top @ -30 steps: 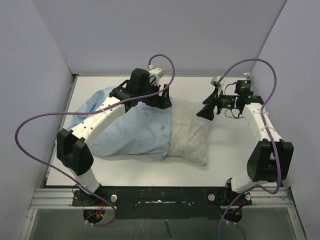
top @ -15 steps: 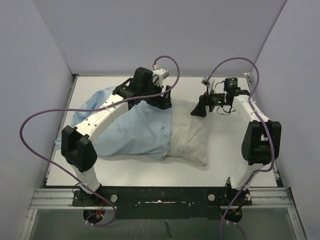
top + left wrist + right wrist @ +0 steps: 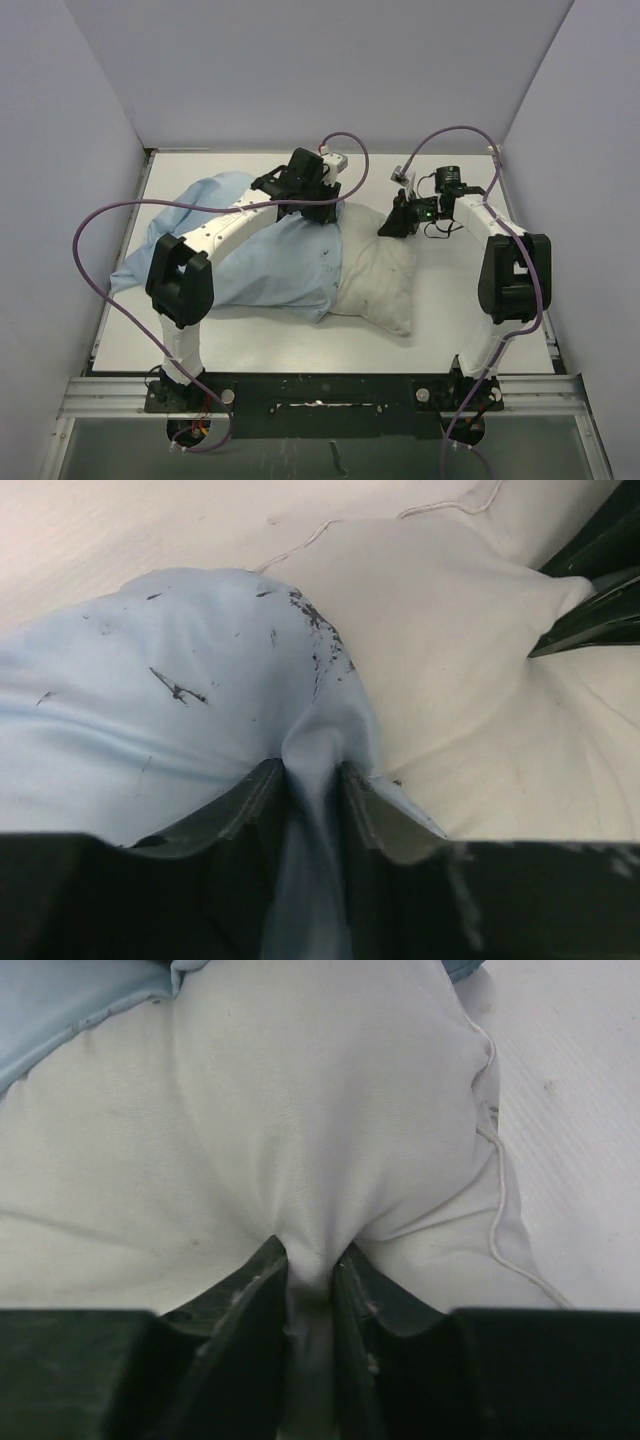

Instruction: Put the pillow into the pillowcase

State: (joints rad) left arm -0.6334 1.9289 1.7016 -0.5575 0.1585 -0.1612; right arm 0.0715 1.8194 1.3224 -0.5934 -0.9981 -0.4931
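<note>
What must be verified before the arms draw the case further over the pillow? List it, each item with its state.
1. Left gripper shut on the thin light-blue fabric pillowcase, near its opening: ok.
2. Right gripper shut on the plump off-white fabric pillow, at its far edge: ok.
3. Left grip holds pillowcase fabric alone, with no pillow fabric pinched in: cannot tell.
4. Pillow fully inside the pillowcase: not ok; its right end lies bare on the white table.
5. Loose white thread at the pillow's seam not caught in the right gripper: ok; it lies off to one side.
</note>
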